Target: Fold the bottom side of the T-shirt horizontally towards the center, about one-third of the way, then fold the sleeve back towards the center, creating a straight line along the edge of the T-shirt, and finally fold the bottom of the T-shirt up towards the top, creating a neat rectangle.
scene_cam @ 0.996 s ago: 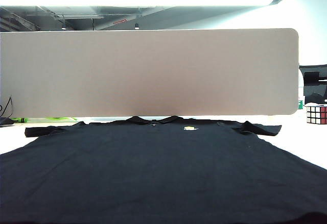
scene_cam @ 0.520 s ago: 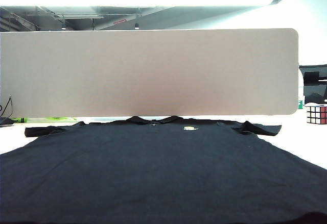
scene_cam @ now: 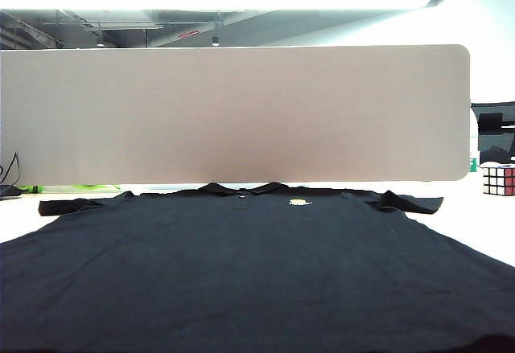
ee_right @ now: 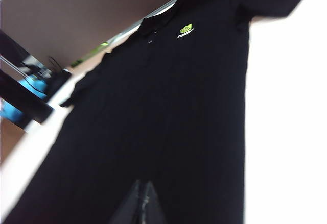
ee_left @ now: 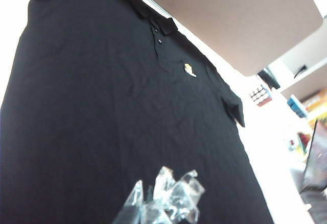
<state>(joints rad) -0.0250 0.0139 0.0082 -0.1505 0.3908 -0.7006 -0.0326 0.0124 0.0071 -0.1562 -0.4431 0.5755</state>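
Black T-shirt [scene_cam: 257,264] lies flat and unfolded on the white table [scene_cam: 483,224], collar toward the tan divider panel [scene_cam: 233,116], logo [scene_cam: 299,203] up. Left gripper [ee_left: 163,203] and right gripper [ee_right: 143,206] both hover above the shirt, jaws clenched, holding nothing. Rubik's cube [scene_cam: 498,180] sits far right.

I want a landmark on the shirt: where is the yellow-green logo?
In the exterior view the logo sits on the T-shirt chest, just right of the collar, below the tan divider panel.
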